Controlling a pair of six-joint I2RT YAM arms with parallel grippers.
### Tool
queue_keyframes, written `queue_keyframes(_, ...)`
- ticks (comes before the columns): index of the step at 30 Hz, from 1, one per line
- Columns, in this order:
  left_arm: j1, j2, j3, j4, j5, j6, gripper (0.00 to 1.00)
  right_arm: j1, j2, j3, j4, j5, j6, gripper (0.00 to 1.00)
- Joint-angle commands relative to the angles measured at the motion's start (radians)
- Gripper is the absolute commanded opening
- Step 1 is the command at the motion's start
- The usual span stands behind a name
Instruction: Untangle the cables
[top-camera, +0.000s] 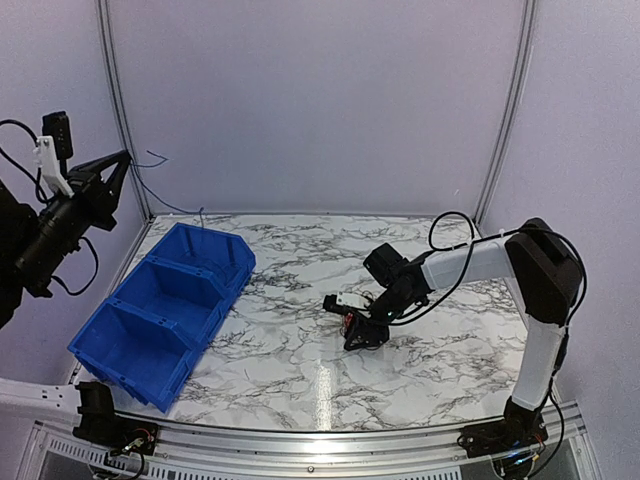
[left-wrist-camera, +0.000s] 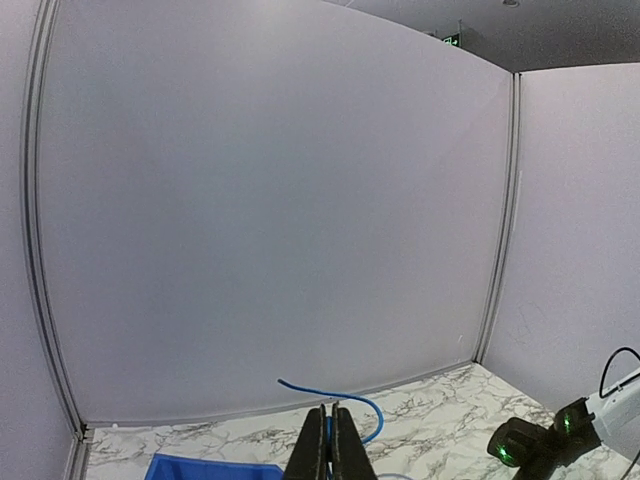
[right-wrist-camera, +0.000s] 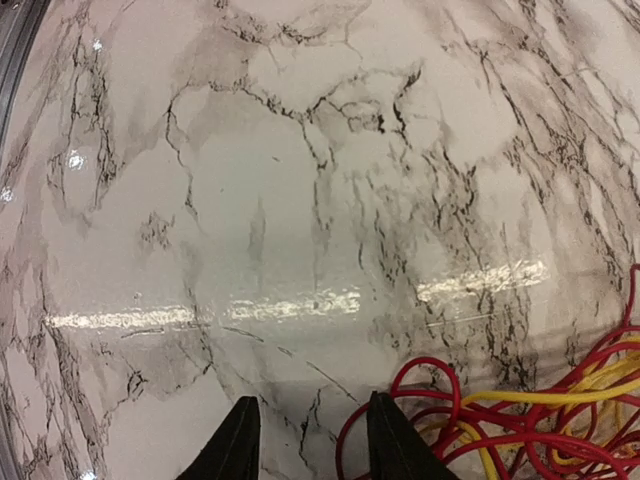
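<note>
My left gripper (top-camera: 120, 168) is raised high at the far left, near the back wall. In the left wrist view it (left-wrist-camera: 333, 415) is shut on a thin blue cable (left-wrist-camera: 350, 398) that arcs out past the fingertips. In the top view that blue cable (top-camera: 168, 205) trails down toward the table's back edge. My right gripper (top-camera: 352, 332) is low over the marble table at centre right. In the right wrist view it (right-wrist-camera: 312, 412) is open with a red cable loop reaching in between the fingers. A tangle of red and yellow cables (right-wrist-camera: 520, 425) lies just right of the right finger (right-wrist-camera: 385, 425), with red loops curling beside it.
A blue three-compartment bin (top-camera: 160, 310) stands on the left side of the table (top-camera: 290, 370). White walls with metal corner posts (top-camera: 505, 110) close the back and sides. The right arm's thick black cable (top-camera: 450, 225) loops above its forearm.
</note>
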Motion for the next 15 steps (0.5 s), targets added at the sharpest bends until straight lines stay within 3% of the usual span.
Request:
queue_keyframes(1, 0.004, 0.022, 0.145, 0.005, -0.028, 0.09, 0.0, -0.032, 0.038, 0.009, -0.048, 0.114, 0.041, 0.38)
queue_keyframes(7, 0.004, 0.139, 0.402, -0.132, -0.003, 0.166, 0.0, -0.077, 0.052, 0.015, -0.047, 0.129, 0.06, 0.35)
queue_keyframes(15, 0.004, 0.208, 0.421, -0.153, 0.003, 0.171, 0.0, -0.079, -0.046, 0.005, -0.081, 0.082, 0.004, 0.36)
